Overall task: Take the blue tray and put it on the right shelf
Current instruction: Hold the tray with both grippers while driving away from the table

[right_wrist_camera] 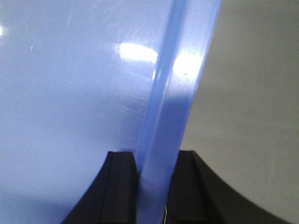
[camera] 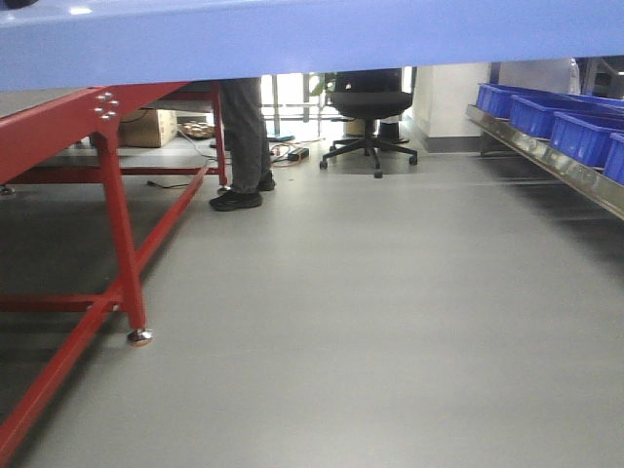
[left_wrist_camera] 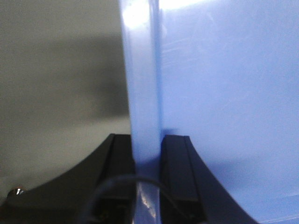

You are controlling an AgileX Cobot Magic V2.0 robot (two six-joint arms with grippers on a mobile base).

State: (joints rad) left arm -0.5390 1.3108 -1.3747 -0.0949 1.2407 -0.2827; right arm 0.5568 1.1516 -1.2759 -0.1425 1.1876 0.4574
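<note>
The blue tray point(camera: 312, 44), light periwinkle plastic, fills the top of the front view, held up in the air above the floor. In the left wrist view my left gripper point(left_wrist_camera: 147, 140) is shut on the tray's rim point(left_wrist_camera: 142, 84), one black finger each side. In the right wrist view my right gripper point(right_wrist_camera: 156, 156) is shut on the opposite rim point(right_wrist_camera: 175, 93) in the same way. The right shelf point(camera: 546, 156), with its shiny steel front edge, runs along the right side of the front view. Only a black tip of my left gripper shows in the front view, at the top left corner.
Several dark-blue bins point(camera: 546, 112) stand on the shelf. A red-framed table point(camera: 107, 195) stands at left with its leg foot point(camera: 138, 336) on the grey floor. A person's legs point(camera: 244, 146) and a black office chair point(camera: 370, 117) are at the back.
</note>
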